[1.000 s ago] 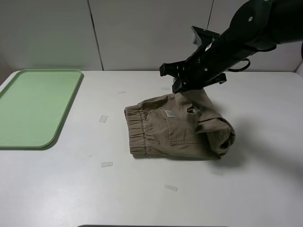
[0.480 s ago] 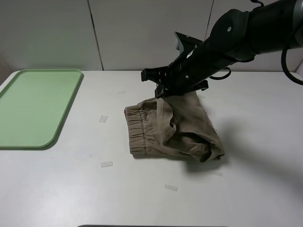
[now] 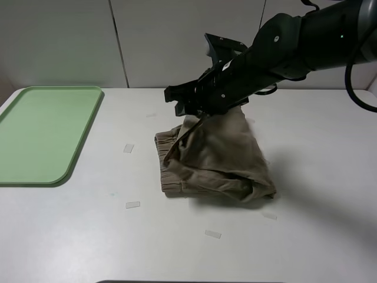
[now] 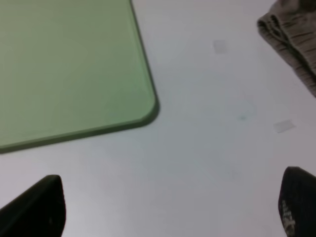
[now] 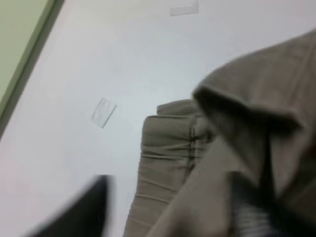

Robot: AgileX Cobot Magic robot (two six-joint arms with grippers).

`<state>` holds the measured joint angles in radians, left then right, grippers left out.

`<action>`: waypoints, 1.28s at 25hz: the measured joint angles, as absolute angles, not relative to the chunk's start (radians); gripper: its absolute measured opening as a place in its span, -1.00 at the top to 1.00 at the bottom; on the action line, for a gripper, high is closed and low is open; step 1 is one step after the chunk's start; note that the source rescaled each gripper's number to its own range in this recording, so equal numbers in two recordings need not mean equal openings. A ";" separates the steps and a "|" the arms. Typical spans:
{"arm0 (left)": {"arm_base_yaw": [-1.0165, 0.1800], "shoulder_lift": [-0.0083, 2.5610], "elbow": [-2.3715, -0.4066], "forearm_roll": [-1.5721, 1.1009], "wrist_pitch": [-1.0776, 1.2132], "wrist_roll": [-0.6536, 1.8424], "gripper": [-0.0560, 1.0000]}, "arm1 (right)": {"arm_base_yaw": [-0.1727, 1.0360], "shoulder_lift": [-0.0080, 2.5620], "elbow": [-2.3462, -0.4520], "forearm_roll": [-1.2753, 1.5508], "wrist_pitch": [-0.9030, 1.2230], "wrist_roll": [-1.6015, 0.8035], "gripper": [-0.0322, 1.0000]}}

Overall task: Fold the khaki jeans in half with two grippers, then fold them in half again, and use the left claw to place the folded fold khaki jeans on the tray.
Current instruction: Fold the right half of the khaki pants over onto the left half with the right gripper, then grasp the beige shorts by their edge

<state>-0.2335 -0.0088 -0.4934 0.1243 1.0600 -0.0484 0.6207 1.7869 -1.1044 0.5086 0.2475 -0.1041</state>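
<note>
R hand (image 3: 189,109) over khaki jeans (image 3: 218,159), centre of tabletop (image 3: 306,236); cloth edge raised to it, prob. to lay 2nd fold twd waistband (image 3: 169,177); can't tell if pinched. L hand (image 4: 167,205) open, empty, parked near tray (image 4: 74,64) for later pickup.

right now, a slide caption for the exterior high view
Right end effector at the partly folded khaki jeans, tray at left.
</note>
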 joint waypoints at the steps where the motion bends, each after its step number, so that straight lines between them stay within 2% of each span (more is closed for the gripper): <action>1: -0.234 -0.009 -0.493 0.133 1.060 -0.048 -0.79 | 0.622 1.787 -1.104 0.509 0.248 -0.113 -0.62; 2: -0.234 -0.009 -0.493 0.139 1.060 -0.048 -0.79 | 0.624 1.787 -1.104 0.511 0.248 -0.118 -0.78; 5: -0.234 -0.009 -0.493 0.156 1.060 -0.048 -0.79 | 0.624 1.787 -1.104 0.512 0.248 -0.126 -0.95; 17: -0.234 -0.009 -0.493 0.161 1.060 -0.048 -0.79 | 0.601 1.787 -1.104 0.448 0.269 -0.213 -1.00; 22: -0.234 -0.009 -0.493 0.161 1.060 -0.048 -0.79 | 0.502 1.787 -1.104 0.237 0.330 -0.222 -1.00; 29: -0.234 -0.009 -0.493 0.161 1.060 -0.048 -0.79 | 0.329 1.719 -1.097 -0.267 0.407 0.066 -1.00; 32: -0.234 -0.009 -0.493 0.161 1.060 -0.048 -0.79 | 0.230 1.645 -1.059 -0.391 0.408 0.149 -1.00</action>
<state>-0.2335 -0.0088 -0.4934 0.1610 1.0600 -0.0484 0.2297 1.6451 -1.0592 -0.3913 0.4081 0.1494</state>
